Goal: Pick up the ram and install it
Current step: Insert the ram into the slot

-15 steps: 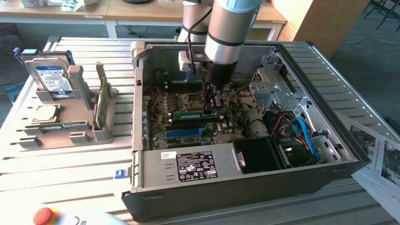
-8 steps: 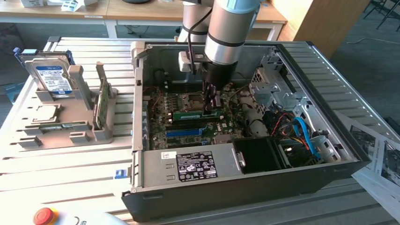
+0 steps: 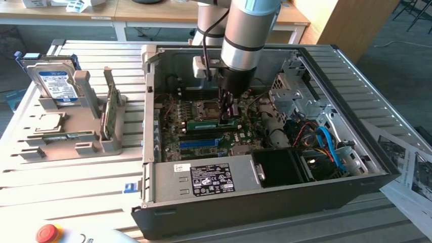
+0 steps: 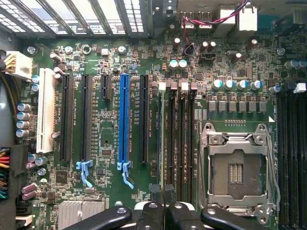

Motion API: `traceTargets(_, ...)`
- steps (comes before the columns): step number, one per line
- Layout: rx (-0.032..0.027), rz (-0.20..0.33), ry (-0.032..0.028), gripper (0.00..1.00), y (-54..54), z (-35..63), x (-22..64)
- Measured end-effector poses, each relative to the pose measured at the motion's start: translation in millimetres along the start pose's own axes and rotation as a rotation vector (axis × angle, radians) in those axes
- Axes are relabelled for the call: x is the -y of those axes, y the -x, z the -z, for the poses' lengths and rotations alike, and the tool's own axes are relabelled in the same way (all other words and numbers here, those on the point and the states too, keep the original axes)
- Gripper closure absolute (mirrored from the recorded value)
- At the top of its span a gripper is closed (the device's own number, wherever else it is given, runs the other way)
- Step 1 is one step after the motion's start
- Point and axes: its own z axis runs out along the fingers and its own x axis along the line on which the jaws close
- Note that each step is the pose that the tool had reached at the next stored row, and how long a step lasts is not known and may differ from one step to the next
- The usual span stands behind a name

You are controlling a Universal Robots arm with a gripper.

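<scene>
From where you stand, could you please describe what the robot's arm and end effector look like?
The arm is a silver-grey cylinder with a pale blue cap and a black section below. A small whitish box sits on its side, with a thin cable running up. The end effector has black metal links with silver screw heads.

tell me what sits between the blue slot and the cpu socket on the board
Wrist view: a black expansion slot, then the row of memory slots, between the blue slot and the CPU socket.
</scene>
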Motion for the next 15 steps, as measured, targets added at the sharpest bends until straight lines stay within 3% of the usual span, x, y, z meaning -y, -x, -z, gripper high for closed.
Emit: traceTargets(15, 0.0004, 0.0, -0.0009, 0.88, 0.2, -3.3, 0.2)
